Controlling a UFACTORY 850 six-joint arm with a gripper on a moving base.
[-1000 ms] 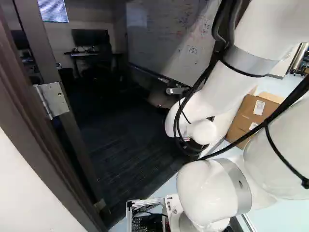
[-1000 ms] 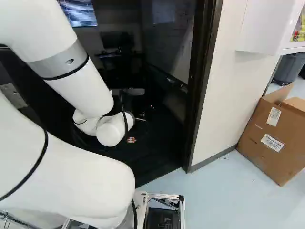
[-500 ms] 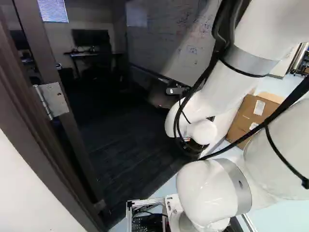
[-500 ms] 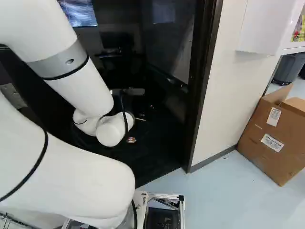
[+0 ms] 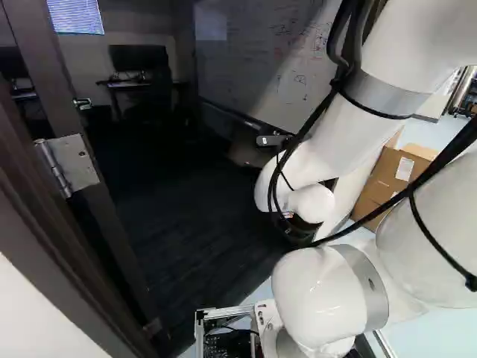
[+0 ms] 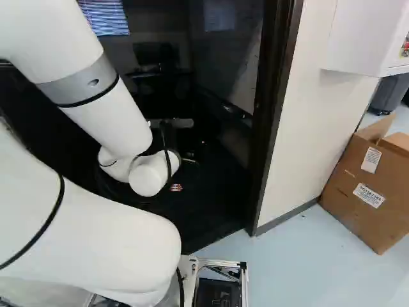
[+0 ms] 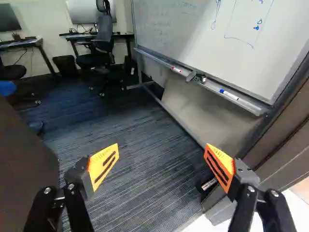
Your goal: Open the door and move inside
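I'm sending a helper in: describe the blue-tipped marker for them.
Past the door frame, a whiteboard has a tray along its bottom. The white marker lies near the tray's closer end; its blue tip separates it from the red-tipped marker farther along.

Flr., rm.: dk. striped carpet [image 5: 201,224], ctr. & lower L of L base view. On it, per wrist view: swivel chair [image 7: 102,36] at desk, dk. bin [image 7: 66,65] just beside same desk. Desk [image 5: 119,84], upper L of L base view, stands on carpet. Flr., outside: pale, smooth [image 6: 307,275], lower R of R base view; open cardboard box [image 6: 364,198] on it, R edge. Whiteboard ledge [image 7: 251,107], wrist view: red-tipped marker [image 7: 176,69], blue-tipped marker [image 7: 229,94], sm. dk. item [image 7: 201,78] between, type n/k.
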